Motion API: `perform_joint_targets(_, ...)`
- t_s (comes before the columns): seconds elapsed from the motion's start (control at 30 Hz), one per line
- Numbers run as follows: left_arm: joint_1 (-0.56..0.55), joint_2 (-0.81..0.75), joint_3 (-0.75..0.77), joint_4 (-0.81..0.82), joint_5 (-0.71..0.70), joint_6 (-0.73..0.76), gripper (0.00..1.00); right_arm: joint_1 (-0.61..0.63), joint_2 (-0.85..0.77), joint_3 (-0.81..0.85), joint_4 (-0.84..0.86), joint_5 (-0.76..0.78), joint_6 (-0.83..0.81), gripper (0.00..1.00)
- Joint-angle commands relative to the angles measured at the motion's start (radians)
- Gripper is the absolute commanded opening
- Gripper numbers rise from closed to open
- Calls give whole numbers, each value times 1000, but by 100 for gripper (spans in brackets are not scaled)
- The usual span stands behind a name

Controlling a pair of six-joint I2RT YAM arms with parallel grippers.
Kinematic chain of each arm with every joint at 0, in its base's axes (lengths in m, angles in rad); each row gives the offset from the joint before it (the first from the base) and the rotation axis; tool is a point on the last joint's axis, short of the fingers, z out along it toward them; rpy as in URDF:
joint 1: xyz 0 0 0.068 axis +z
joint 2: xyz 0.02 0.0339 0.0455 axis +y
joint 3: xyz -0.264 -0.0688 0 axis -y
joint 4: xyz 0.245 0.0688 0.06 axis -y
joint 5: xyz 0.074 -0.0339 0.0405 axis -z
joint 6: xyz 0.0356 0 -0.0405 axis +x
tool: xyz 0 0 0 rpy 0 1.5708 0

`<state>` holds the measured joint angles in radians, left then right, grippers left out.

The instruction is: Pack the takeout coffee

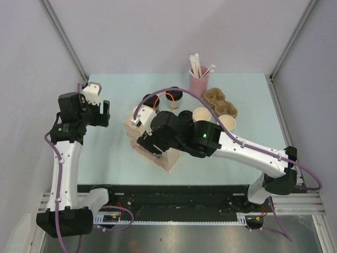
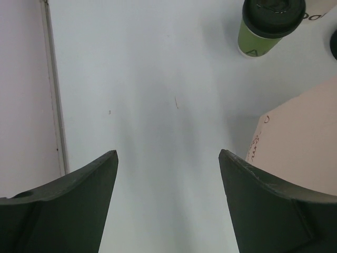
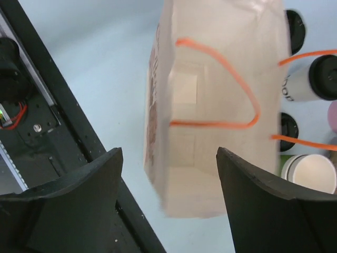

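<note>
Green cup [image 2: 261, 37], black lid on, stands upright on the bench [image 2: 158, 79], outside the paper bag [image 3: 210, 132] and off its far corner. White cup with dark lettering [image 3: 308, 83], also lidded, sits just beside the green one, behind the bag; we see one of the bag's orange handles crossing in front of it in the right wrist view. Neither cup is in the bag.

Right tool [image 3: 168, 153]: fingers spread wide, hanging over the bag's near end, nothing between them. The bag is blurred in that view.

Left tool [image 2: 168, 153]: fingers apart over bare bench to the left of the bag, empty.

Further back we note two open lidless paper cups [image 1: 201, 114], a cardboard carrier [image 1: 221, 103] and a pink cup of straws [image 1: 199, 79].
</note>
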<state>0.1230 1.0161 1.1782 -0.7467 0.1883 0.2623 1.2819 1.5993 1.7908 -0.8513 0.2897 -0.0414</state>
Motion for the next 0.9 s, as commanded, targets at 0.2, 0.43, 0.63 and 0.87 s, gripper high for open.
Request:
perform_joint_targets(0.2,-114,-14,90,-57,53,40,86,-263,-137,202,-68,-5,83,84)
perform_joint_targets(0.43,-161,25,170,-85,91,12,87,-1036,-205,-103,81,-279,158,78)
perform_joint_targets(0.63,-166,39,196,-112,94,8,86,-1331,22,-202,215,-484,45,64)
perform_joint_targets(0.87,-169,53,192,-126,71,12,87,-1368,277,-156,208,-538,-70,57)
